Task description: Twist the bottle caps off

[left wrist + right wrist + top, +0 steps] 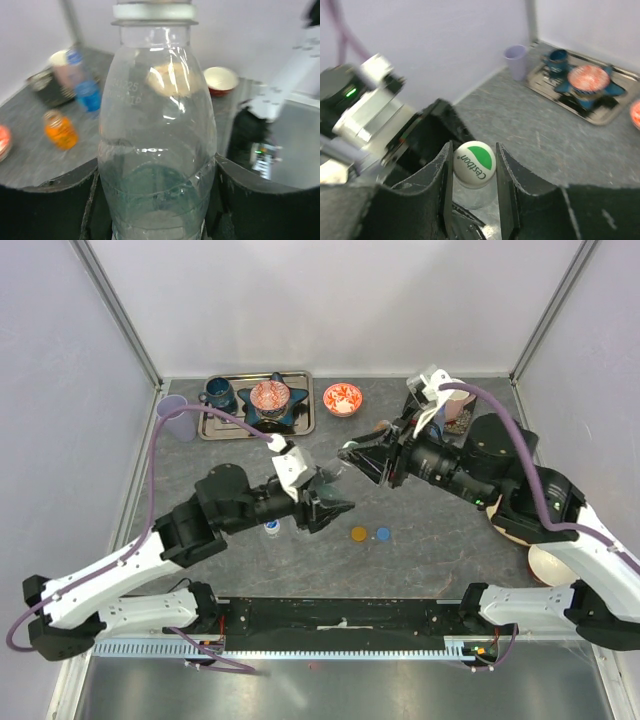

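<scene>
- The right fingers clench the white-and-green cap only by its narrow sides. I judge they can slip around it when the wrist turns, and then the cap does not loosen.
- The left fingers grasp the clear bottle low on its body. If this grip is too weak, I think the bottle rotates together with the cap. If it is too strong, the thin wall can buckle.
- The bottle is in the air, tilted, at the centre of the top view between both arms. A pull along its axis could drag it out of the left fingers and drop it on the table, near the orange cap and the blue cap lying there.
- The two wrists are close together, so a big roll may bring them into collision.
- The left arm reaches from the lower left up to the centre. The right arm comes in bent from the right side. Both point toward each other, nose to nose.
</scene>
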Motion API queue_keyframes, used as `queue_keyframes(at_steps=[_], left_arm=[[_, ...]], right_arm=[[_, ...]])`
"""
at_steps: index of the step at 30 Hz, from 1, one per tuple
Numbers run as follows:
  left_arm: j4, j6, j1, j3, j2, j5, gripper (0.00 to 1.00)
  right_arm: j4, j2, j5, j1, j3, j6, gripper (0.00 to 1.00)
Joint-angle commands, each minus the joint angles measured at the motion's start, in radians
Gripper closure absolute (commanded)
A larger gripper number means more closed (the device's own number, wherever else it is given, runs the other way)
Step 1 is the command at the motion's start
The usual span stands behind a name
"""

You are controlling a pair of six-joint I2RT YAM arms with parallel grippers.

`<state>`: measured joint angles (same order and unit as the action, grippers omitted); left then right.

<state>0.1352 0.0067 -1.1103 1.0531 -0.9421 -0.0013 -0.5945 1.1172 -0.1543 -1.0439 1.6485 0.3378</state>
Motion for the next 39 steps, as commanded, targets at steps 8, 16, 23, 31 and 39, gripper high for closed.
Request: queue_keyframes(at_steps=[8, 16, 23, 31, 39], left_arm=[[-0.075, -0.261, 0.204, 0.142, 0.013, 1.004, 0.71], [-0.132, -0.324, 0.237, 0.133, -0.066, 1.135, 0.72], [-0.209, -0.356, 0.283, 0.114, -0.106, 1.179, 0.71], [-0.184, -0.327, 0.299, 0.087, -0.1, 1.112, 0.7], [-0.063, -0.222, 0.297, 0.024, 0.059, 0.659, 0.74]], right_arm=[[0.108, -0.126, 0.666, -0.001, -0.009, -0.183, 1.0], [0.091, -0.126, 0.835, -0.001, 0.017, -0.195, 1.0], [0.122, -0.143, 0.811, -0.002, 0.037, -0.188, 1.0], [0.229, -0.212, 0.331, -0.001, 0.025, -0.114, 1.0], [-0.022, -0.235, -0.471, -0.001, -0.29, 0.028, 1.0]])
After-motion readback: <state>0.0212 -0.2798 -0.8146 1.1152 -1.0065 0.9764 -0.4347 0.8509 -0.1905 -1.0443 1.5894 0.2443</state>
